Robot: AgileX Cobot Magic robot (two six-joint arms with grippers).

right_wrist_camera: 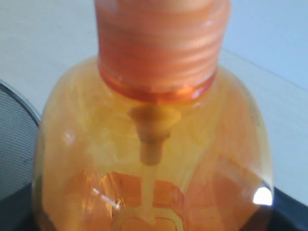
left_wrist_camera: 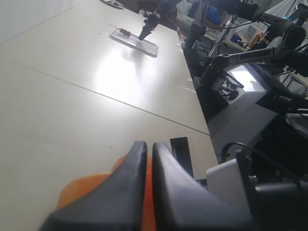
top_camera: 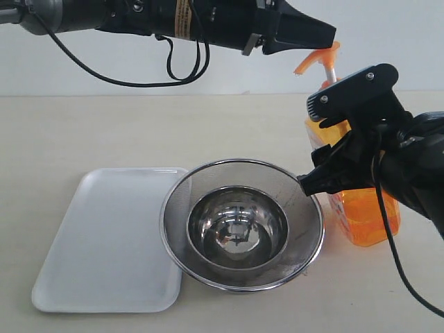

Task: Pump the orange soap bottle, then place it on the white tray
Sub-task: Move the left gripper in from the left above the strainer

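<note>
1. orange soap bottle (top_camera: 364,218): upright on surface (top_camera: 229,132), body clamped between fingers of right end effector (top_camera: 310,142).
2. left end effector (top_camera: 331,32): fingers pressed together, just above pump head (top_camera: 316,59); contact unclear.
3. white tray (top_camera: 104,236): beyond strainer (top_camera: 295,201) from right end effector.

The orange soap bottle (top_camera: 359,218) stands upright, well right of the flat white tray (top_camera: 104,239).
</note>
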